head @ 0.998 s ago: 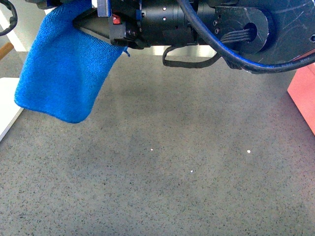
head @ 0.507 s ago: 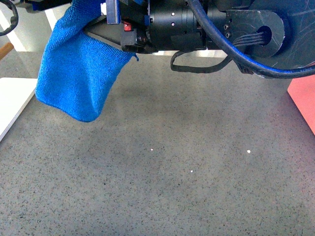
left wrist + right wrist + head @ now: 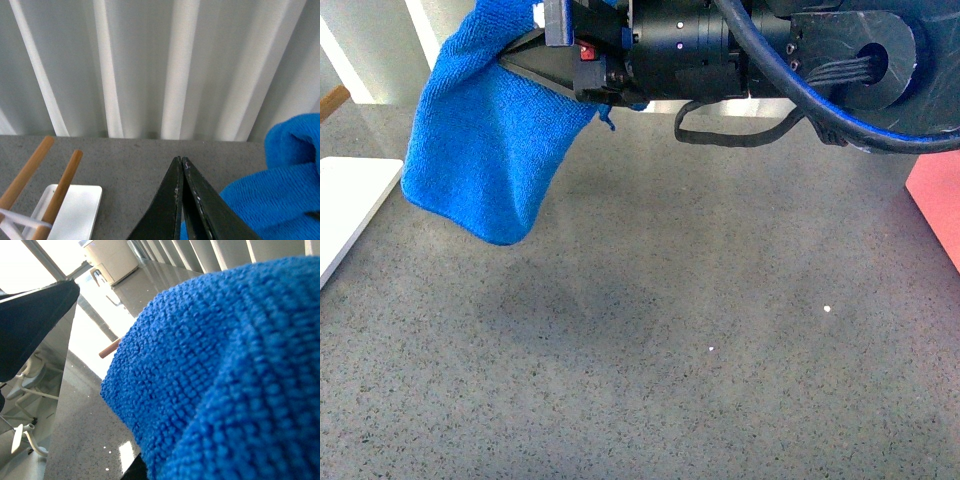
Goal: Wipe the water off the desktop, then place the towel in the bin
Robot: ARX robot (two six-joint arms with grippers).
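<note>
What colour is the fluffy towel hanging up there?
The towel is bright blue all over. The right wrist view shows it best.

We see the towel (image 3: 485,150) in bright, even blue, its surface a fine looped rib. The table (image 3: 670,400) is dark grey, scattered with fine black and white speckles and a few brighter white dots. At the right edge the bin (image 3: 938,205) is salmon pink; at the left the board (image 3: 345,210) is plain white. The right arm (image 3: 700,45) is black with a small red mark (image 3: 586,52). The left end effector (image 3: 180,161) is black, the sticks (image 3: 30,172) tan, the far wall (image 3: 175,65) striped grey and white.
</note>
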